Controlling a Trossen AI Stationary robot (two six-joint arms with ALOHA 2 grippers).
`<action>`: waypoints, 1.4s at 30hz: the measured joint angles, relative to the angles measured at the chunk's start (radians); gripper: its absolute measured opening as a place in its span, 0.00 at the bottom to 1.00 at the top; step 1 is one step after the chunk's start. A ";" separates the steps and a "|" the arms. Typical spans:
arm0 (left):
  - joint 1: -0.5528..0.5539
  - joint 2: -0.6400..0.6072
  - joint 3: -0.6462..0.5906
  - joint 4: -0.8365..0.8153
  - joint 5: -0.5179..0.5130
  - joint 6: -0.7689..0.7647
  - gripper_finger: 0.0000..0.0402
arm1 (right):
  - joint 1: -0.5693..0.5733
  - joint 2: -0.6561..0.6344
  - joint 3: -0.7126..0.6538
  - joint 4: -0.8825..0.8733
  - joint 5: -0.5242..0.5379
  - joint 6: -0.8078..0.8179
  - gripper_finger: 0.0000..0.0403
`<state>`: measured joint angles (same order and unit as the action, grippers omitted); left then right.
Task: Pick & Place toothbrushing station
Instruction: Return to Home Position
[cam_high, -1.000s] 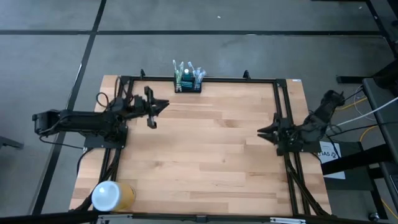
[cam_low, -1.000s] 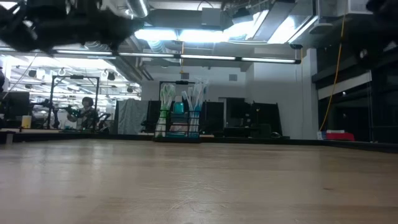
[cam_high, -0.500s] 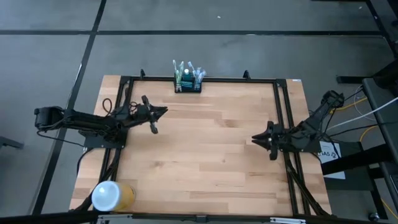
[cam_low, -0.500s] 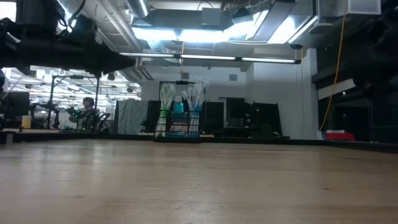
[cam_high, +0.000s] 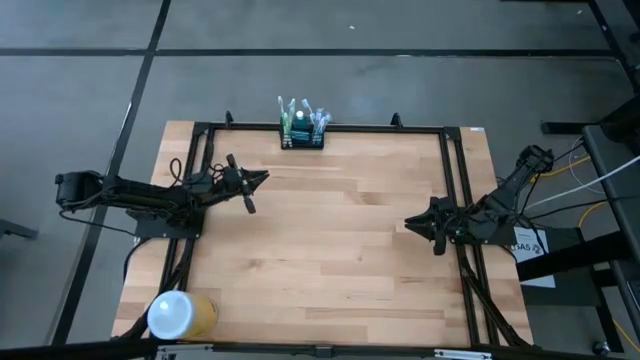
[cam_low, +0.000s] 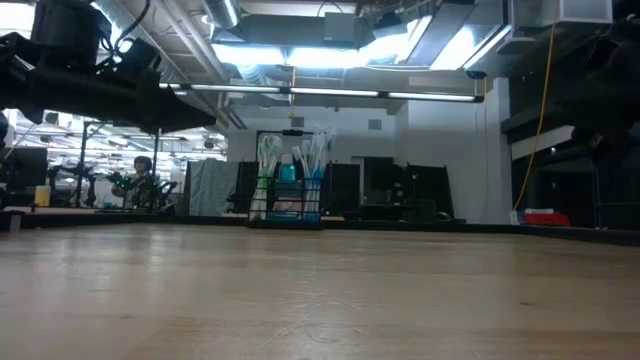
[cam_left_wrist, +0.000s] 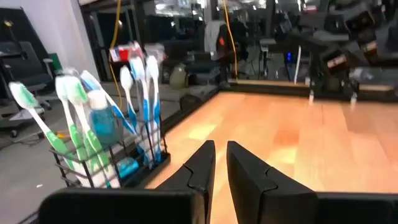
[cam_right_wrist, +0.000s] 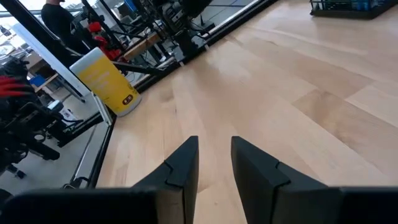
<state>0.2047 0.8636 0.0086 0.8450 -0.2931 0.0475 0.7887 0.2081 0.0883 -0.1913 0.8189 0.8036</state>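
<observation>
The toothbrushing station (cam_high: 302, 131) is a small black wire rack holding several toothbrushes and a white-capped teal bottle. It stands on its base at the middle of the table's far edge, and also shows in the low view (cam_low: 290, 190) and the left wrist view (cam_left_wrist: 99, 140). My left gripper (cam_high: 262, 178) hovers above the table, left of and nearer than the station, pointing toward it with its fingers nearly together (cam_left_wrist: 221, 149). My right gripper (cam_high: 409, 222) hovers near the table's right side, empty, its fingers a little apart (cam_right_wrist: 214, 146).
A white-and-yellow cylinder (cam_high: 180, 314) lies at the table's near left corner and also shows in the right wrist view (cam_right_wrist: 106, 81). A black frame (cam_high: 330, 127) runs along the table's far, left and right edges. Bare wood (cam_high: 330, 240) lies between the two arms.
My left gripper has turned about its own axis and come lower, shifting slightly toward the near edge. My right gripper has moved a little toward the table's left and near edges. The station has stayed where it was.
</observation>
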 joint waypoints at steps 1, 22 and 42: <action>0.000 -0.007 0.000 -0.022 0.002 0.000 0.09 | 0.000 0.000 0.000 0.000 0.000 0.000 0.24; 0.016 -0.738 0.000 -0.469 0.028 0.000 0.10 | -0.392 -0.078 -0.072 0.249 0.003 0.000 0.24; -0.168 -0.863 0.000 -0.669 0.007 0.000 0.09 | -0.840 -0.159 -0.072 0.252 0.001 0.000 0.24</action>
<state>0.0367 0.0002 0.0090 0.1756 -0.2860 0.0475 -0.0515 0.0494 0.0162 0.0602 0.8199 0.8036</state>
